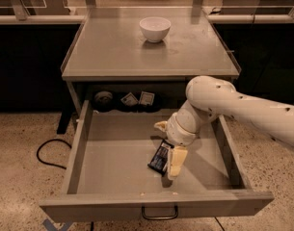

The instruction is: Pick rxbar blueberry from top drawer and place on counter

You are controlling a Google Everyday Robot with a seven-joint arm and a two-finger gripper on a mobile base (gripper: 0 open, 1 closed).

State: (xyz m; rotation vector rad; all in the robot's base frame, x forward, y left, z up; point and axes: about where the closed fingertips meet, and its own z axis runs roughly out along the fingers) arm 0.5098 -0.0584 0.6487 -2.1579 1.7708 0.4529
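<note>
Well, the counter (pixel 113 52) is the biggest thing here, and the top drawer (pixel 81 143) hangs pulled right out from under its near edge, about as wide as the tabletop itself. The pale arm (pixel 243 109) comes in from beyond the counter's right edge and bends down into the drawer. Its gripper (pixel 175 160) sits low over the drawer floor, forward of the near edge and closer to the near right corner than the left. The rxbar blueberry (pixel 160 157) lies flat on the drawer floor, touching the gripper on the side toward the left corner; the gripper has not closed on it yet. To my mind the risk is that thin, slick wrapper. A hold on only one long edge could let the bar pivot or slip out on the lift, and a lift drifting backward could knock it against the underside of the near edge. On the way down onto the counter, the white bowl (pixel 154 28) by the far edge wants avoiding. Counting: one counter, one drawer with one wire handle (pixel 159 213), one arm, one gripper, one bowl, one bar, and two small pale packets (pixel 129 99) at the drawer's back, beneath the near edge.
</note>
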